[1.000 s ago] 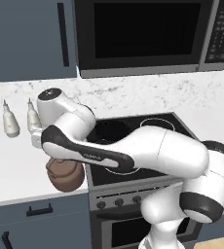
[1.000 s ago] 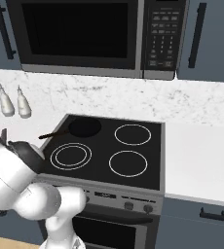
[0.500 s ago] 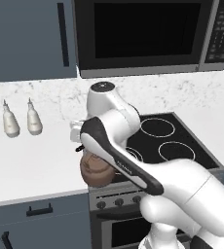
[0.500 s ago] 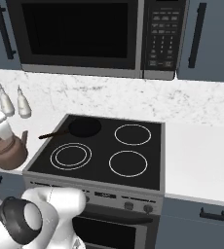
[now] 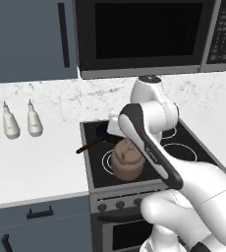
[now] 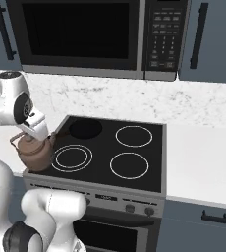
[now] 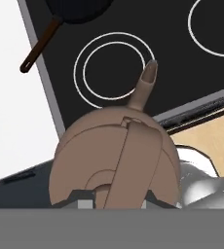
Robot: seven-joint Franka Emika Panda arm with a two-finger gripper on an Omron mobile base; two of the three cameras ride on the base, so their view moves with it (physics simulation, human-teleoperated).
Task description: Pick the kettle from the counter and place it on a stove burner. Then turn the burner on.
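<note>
Above stove (image 6: 134, 172): end effector (image 6: 36, 132) gripping kettle (image 6: 32, 151)

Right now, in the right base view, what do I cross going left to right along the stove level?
White robot arm → squat brown-copper kettle held in the gripper → front-left double-ring burner → front-right single-ring burner → white marbled counter.

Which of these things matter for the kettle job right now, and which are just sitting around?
Job:
kettle, hanging from the gripper by its handle
stove, front-left burner
knobs for the burner
counter

Lying about:
two bottles
pan on the back-left burner
microwave
</note>
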